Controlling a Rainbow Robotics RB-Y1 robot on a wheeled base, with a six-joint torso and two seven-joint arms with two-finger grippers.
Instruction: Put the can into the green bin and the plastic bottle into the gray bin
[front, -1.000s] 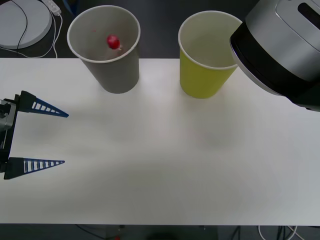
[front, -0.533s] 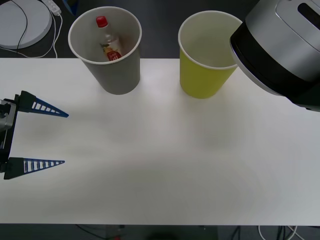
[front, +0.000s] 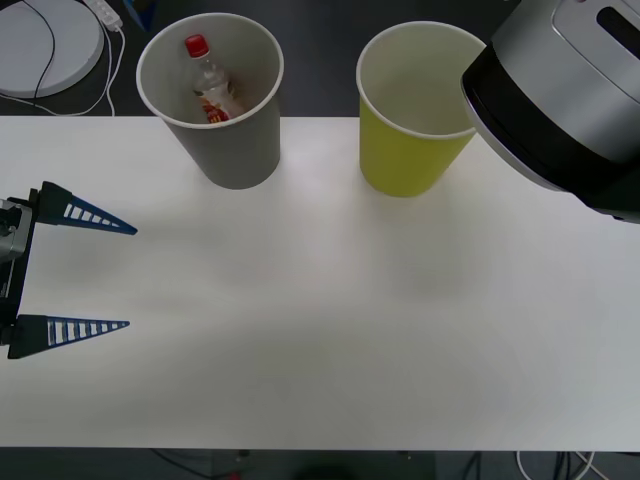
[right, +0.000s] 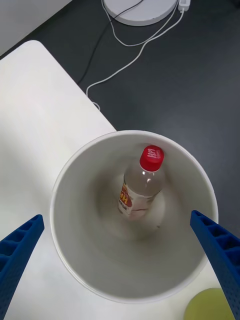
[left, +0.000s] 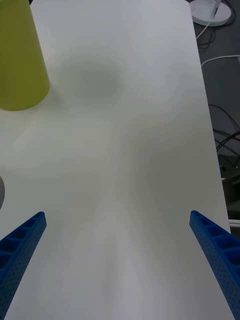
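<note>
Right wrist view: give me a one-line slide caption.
Open right gripper above the gray bin, with the plastic bottle leaning inside.

The gray bin (front: 232, 130) and the green bin (front: 408, 150) are looking like matt paper, each with a pale smooth inside (rims rolled and white). The plastic bottle (right: 142, 187) is showing clear, glossy plastic under a ridged red cap, and the white table (front: 320, 330) is appearing smooth with a soft sheen.
</note>
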